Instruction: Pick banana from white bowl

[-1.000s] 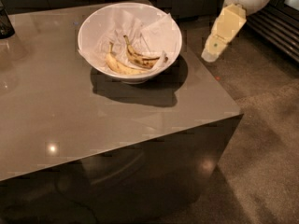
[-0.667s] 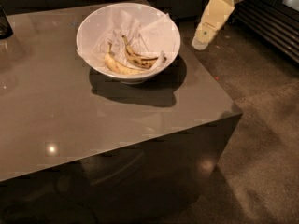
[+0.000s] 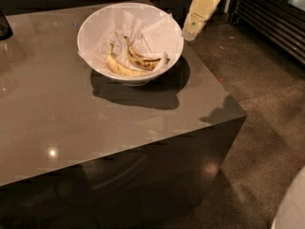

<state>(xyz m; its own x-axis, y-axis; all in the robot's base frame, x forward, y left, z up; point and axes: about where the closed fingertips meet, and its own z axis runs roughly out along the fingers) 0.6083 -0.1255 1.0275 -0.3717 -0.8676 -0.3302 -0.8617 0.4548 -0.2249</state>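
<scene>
The white bowl (image 3: 164,35) stands at the far right part of the grey table, lined with crumpled white paper. Two bananas lie in it. The darker banana (image 3: 137,58), streaked and spotted brown, lies to the right and further back. The paler, cleaner banana (image 3: 121,69) lies in front of it, and the two touch. My gripper (image 3: 190,31), cream-coloured, hangs down from the top edge of the camera view, just outside the bowl's right rim and above it. It holds nothing that I can see.
The table (image 3: 71,123) ends close to the right of the bowl and drops to a speckled floor. A dark object (image 3: 4,25) stands at the table's far left. A dark slatted grille (image 3: 276,23) runs along the right. A white shape (image 3: 291,206) fills the bottom right corner.
My gripper has moved left and further up in the view, from beyond the table's right edge to just beside the bowl's right rim. The bananas have not moved.
</scene>
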